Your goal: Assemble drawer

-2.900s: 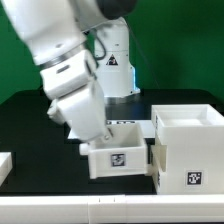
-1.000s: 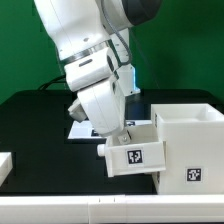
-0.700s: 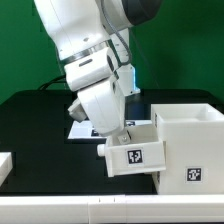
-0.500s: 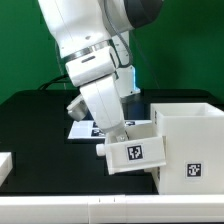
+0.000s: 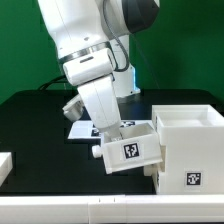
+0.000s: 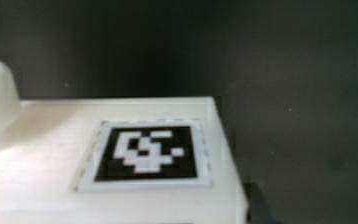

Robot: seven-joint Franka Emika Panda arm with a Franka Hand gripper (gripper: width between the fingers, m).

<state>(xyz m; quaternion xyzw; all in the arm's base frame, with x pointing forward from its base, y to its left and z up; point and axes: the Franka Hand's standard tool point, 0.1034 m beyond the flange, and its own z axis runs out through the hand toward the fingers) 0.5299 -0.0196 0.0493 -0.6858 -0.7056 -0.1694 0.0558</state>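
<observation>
i'm holding the tray (image 5: 130, 151) in clenched jaws, lifted off the worktop (image 5: 40, 130) and tilting, its tagged face toward the exterior camera. the housing (image 5: 188, 145) is sitting just to the exterior view's right, touching it. i'm judging the tray needs levelling before sliding rightward in.

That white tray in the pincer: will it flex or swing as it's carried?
The tray looks like a stiff, thin-walled plastic box, so it is unlikely to flex. It hangs tilted from the shut pincer, gripped at one wall, so it may pivot. Probably light.
</observation>
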